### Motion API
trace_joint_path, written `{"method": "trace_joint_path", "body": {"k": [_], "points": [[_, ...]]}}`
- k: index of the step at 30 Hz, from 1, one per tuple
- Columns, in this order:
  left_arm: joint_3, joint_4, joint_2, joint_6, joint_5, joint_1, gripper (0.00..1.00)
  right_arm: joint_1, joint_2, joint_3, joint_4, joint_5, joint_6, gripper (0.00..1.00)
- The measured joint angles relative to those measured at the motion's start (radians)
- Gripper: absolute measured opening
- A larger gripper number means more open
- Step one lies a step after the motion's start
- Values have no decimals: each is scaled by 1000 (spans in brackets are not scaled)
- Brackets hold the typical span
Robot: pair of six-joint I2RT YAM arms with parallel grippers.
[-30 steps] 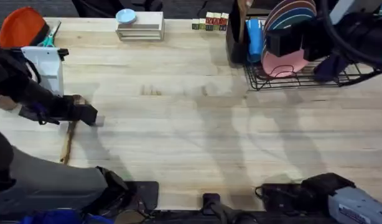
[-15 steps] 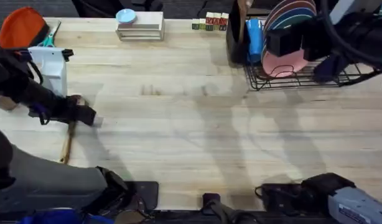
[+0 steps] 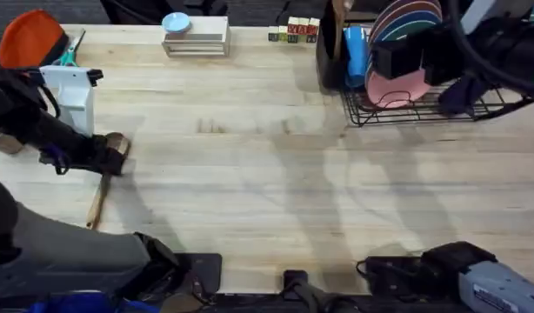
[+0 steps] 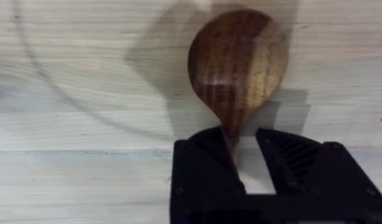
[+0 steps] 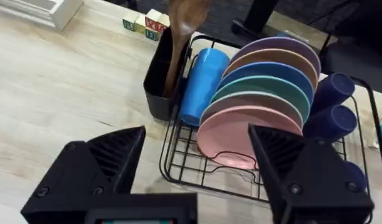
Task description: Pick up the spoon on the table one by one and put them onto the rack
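At the far left of the counter (image 3: 250, 174), which is made of pale wood planks with soft grain, my left tool (image 4: 244, 168) is low over a brown wooden spoon (image 3: 104, 174). Its black fingers (image 4: 200, 174) are closing on the thin neck just below the round bowl, which is dark, glossy and streaked. The long axis of this spoon goes from the bowl, which points away from my bases, to the thin handle, which points back toward me and a little to the left. Behind it there is a white block-shaped object (image 3: 71, 96) and an orange round thing (image 3: 28, 39). Further along the far edge stands a white stacked box (image 3: 196, 39), then small lettered blocks (image 3: 293, 32). At the right is the rack (image 5: 197, 168), of thin black wire, which carries plates standing in a row in purple, blue, teal and pink, with blue cups. Its tall black utensil holder (image 5: 158, 81) has a second wooden spoon (image 5: 181, 37) in it, upright with the bowl on top. My right tool (image 5: 197, 168) hangs above the rack with its fingers wide apart.
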State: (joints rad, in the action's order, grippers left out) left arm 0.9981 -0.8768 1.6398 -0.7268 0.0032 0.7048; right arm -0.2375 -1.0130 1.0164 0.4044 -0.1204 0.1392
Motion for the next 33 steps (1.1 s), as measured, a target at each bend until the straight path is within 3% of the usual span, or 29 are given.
{"method": "trace_joint_path", "body": {"k": [9, 21, 28, 33], "points": [[19, -16, 11, 4, -19, 0, 55, 0, 0, 0, 0, 0, 0, 994], [120, -112, 44, 57, -21, -8, 42, 0, 0, 0, -1, 0, 0, 994], [213, -147, 44, 65, 27, -88, 38, 0, 24, 0, -13, -3, 0, 994], [267, -187, 44, 69, 81, -184, 39, 0, 83, 0, -23, -65, 0, 994]]}}
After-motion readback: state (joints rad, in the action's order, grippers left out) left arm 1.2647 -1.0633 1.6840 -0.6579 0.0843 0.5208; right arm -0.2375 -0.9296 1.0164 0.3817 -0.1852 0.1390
